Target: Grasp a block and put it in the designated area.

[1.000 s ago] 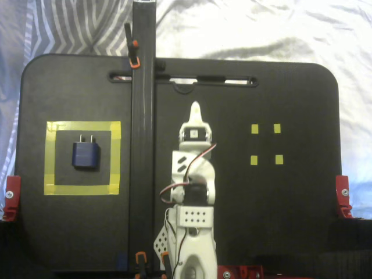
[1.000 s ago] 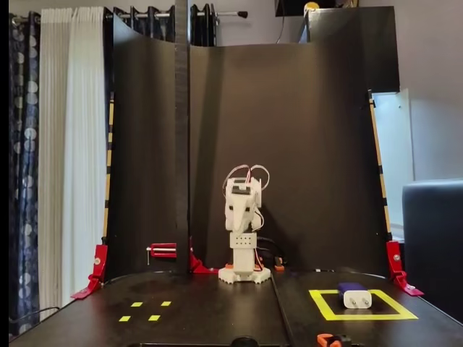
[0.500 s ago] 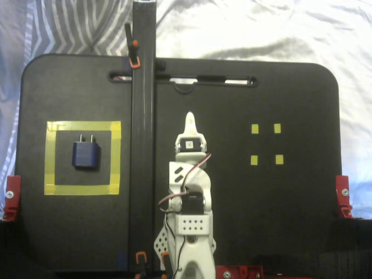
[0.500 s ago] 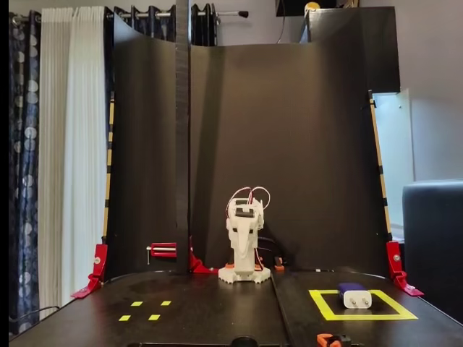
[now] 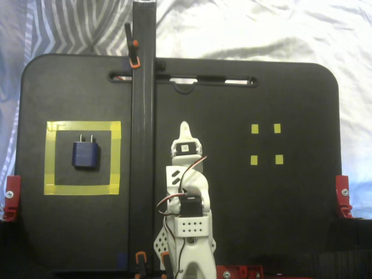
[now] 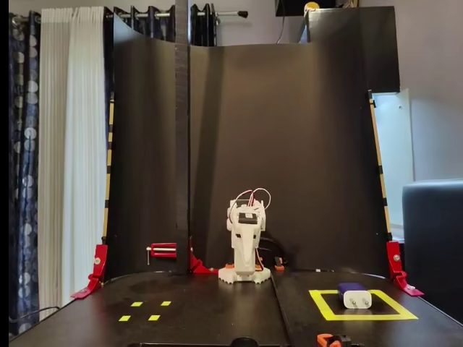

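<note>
Arm (image 5: 185, 192) folded lower and further back than 1 second ago.
Gripper (image 5: 185, 124) empty, jaws together; block (image 5: 85, 154) lies inside designated area (image 5: 81, 126) near table's (image 5: 279, 87) left edge.

A curved black backdrop panel (image 6: 289, 144) rises behind the black tabletop (image 6: 202, 311). White and patterned dark curtains (image 6: 51, 144) hang left; a pale grey wall (image 6: 434, 87) stands right.

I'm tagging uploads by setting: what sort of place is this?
Probably a home hobby setup, not a lab: the black tabletop board lies on a rumpled white bedsheet, long curtains hang beside a curved black backdrop, and red clamps hold it.
</note>
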`<control>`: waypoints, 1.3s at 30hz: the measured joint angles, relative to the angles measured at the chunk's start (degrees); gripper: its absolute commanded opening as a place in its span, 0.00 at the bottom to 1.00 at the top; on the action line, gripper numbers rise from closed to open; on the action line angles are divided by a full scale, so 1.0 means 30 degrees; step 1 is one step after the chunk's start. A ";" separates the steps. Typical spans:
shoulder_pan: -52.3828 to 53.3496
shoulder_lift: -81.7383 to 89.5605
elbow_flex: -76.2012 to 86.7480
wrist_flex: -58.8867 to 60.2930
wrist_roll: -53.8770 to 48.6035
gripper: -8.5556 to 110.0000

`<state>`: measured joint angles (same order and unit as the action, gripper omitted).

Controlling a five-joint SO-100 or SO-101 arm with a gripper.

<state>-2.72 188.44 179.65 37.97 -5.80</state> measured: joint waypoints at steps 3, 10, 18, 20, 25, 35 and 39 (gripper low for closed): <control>-0.0117 0.0029 0.0000 0.0732 0.0000 0.07; -0.0352 0.0234 0.0000 0.1758 -0.0059 0.07; -0.0205 0.0234 0.0000 0.1846 -0.0059 0.07; -0.0205 0.0234 0.0000 0.1875 -0.0059 0.07; -0.0205 0.0234 0.0000 0.1875 -0.0059 0.07; -0.0205 0.0234 0.0000 0.1875 -0.0059 0.07; -0.0205 0.0234 0.0000 0.1875 -0.0059 0.07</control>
<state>-3.34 189.14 179.65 43.59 -5.98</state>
